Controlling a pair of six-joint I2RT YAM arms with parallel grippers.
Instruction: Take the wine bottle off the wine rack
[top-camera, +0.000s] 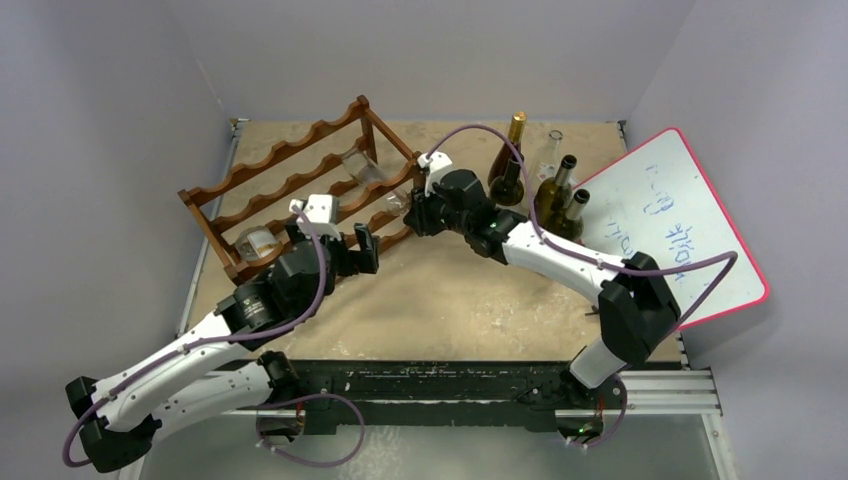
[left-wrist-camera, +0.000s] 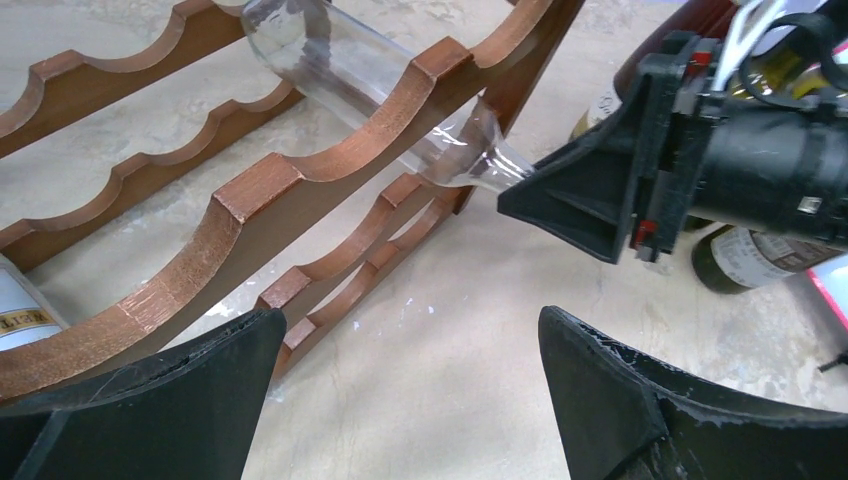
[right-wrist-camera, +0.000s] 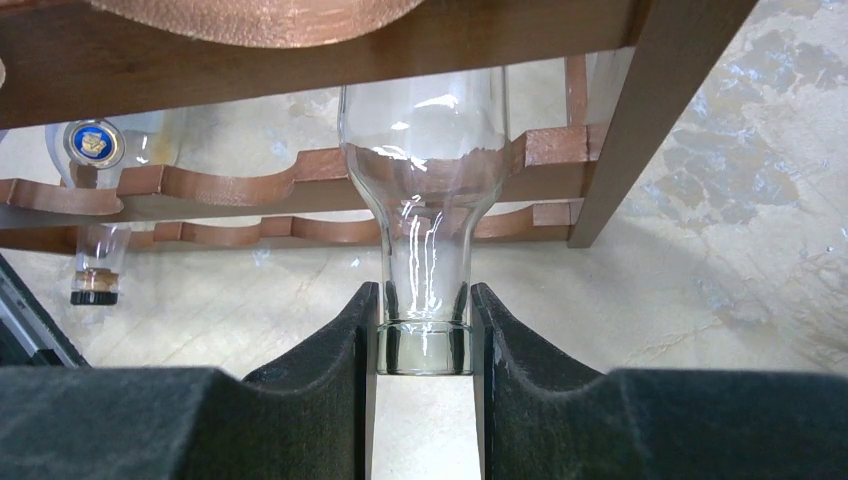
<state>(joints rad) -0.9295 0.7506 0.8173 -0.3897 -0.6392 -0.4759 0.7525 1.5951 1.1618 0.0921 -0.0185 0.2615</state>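
As seen from above: clear wine bottle lying on its side at right end of wine rack, neck projecting past front rail toward right arm. Neck pinched at lip between right jaws, one pad each side. Over desk just before rack, left jaws spread wide. Second clear bottle at rack's left end. Upright bottles and whiteboard at desk's rear right.
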